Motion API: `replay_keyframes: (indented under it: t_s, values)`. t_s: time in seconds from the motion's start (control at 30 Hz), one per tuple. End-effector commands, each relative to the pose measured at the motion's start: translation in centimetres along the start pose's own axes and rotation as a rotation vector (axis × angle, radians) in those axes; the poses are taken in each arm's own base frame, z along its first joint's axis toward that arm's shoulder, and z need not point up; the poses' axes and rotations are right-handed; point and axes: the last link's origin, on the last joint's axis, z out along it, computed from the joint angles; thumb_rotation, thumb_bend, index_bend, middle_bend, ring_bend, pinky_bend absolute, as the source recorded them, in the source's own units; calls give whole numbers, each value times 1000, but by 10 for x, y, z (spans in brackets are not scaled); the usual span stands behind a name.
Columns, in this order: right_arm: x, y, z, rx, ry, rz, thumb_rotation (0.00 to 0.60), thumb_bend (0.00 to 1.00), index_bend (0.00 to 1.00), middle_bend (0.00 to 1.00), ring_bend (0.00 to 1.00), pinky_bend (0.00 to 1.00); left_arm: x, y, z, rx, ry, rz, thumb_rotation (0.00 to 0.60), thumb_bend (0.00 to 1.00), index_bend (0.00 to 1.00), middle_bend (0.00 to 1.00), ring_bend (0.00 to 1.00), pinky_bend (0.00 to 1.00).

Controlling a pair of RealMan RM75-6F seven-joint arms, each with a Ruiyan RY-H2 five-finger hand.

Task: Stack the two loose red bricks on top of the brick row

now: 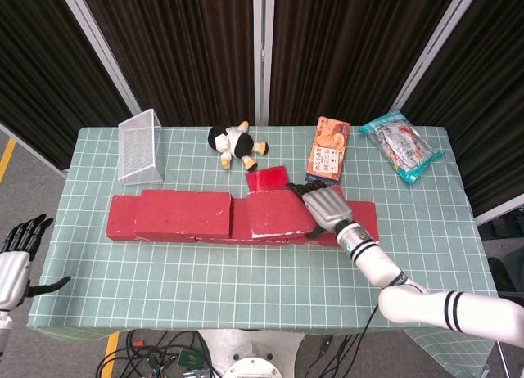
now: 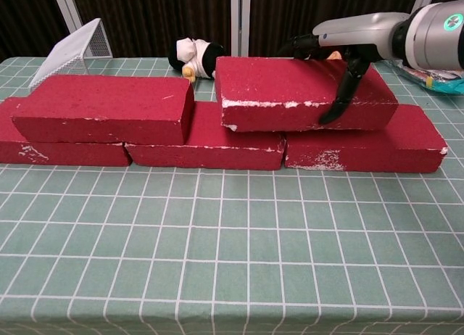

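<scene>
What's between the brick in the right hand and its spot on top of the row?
Nothing visible. The right hand holds the second brick over the brick row, spanning the seam between the middle and right bricks. The first stacked brick sits to its left with a gap between them.
</scene>
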Motion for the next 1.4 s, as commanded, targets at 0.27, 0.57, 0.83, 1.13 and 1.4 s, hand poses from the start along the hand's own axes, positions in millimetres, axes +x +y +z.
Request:
replay_keyframes:
  t_s: [0.27,0.57,0.83,1.13,1.4]
  values:
    - [-9,-33,16,-52,-45,-25,600,104,27,247,182,70,1,-10,-1,0,-11,-37,600,1,37,0,0,0]
    - [-7,-46,19,-83,-47,-43,600,104,27,238,182,54,-1,-14,-1,1,-23,-69,600,1,38,0,0,0]
    - [-7,-46,20,-111,-46,-31,600,104,25,233,181,50,-2,-17,-1,2,-30,-82,600,1,38,0,0,0]
    - [-11,-47,22,-121,-45,-11,600,102,17,232,181,50,-4,-20,-2,10,-41,-91,600,1,38,0,0,0]
    - [-11,-51,25,-123,-48,-3,600,94,13,230,178,45,-5,-22,-3,15,-56,-93,600,1,39,0,0,0]
